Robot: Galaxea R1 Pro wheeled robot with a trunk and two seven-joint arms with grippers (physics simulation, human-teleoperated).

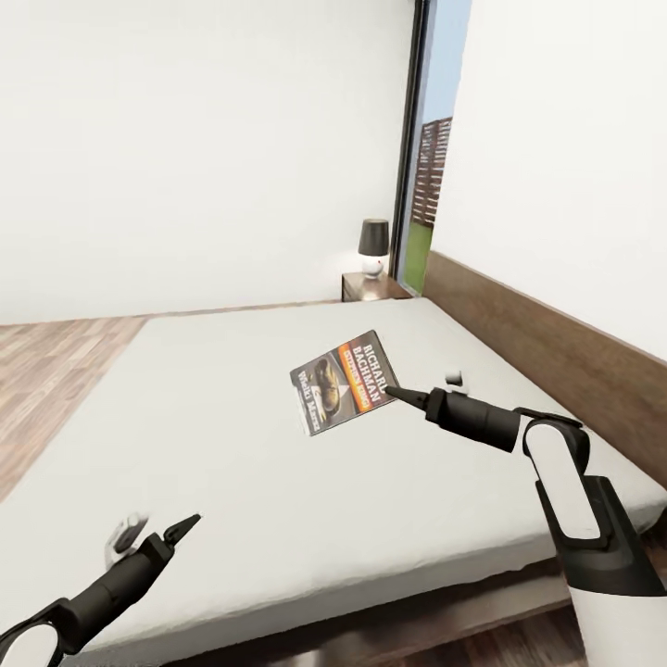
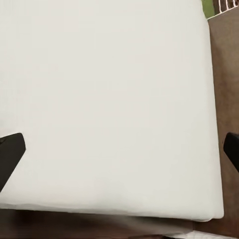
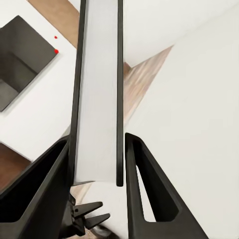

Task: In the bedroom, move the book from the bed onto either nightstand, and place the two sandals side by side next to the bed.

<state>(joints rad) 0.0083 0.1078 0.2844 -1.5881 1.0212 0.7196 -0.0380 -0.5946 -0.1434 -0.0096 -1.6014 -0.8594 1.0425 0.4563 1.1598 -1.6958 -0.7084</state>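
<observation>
Above the bed (image 1: 232, 445), right jaws (image 1: 400, 394) clamp the book (image 1: 345, 380); left jaws (image 1: 185, 526) spread.

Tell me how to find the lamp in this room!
Start at the big bed and follow it to the far corner by the tall window. There sits a low dark nightstand, and on it the lamp: black shade, round white base, nothing else beside it.

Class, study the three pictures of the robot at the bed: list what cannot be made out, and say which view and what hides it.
1. Nightstand, head view: front hidden behind the bed; drawers not visible.
2. Book, right wrist view: seen edge-on between the right pincer fingers, so cover unreadable.
3. Left pincer, left wrist view: fingers cut off by both edges.
4. Lamp, head view: too small for detail.
</observation>
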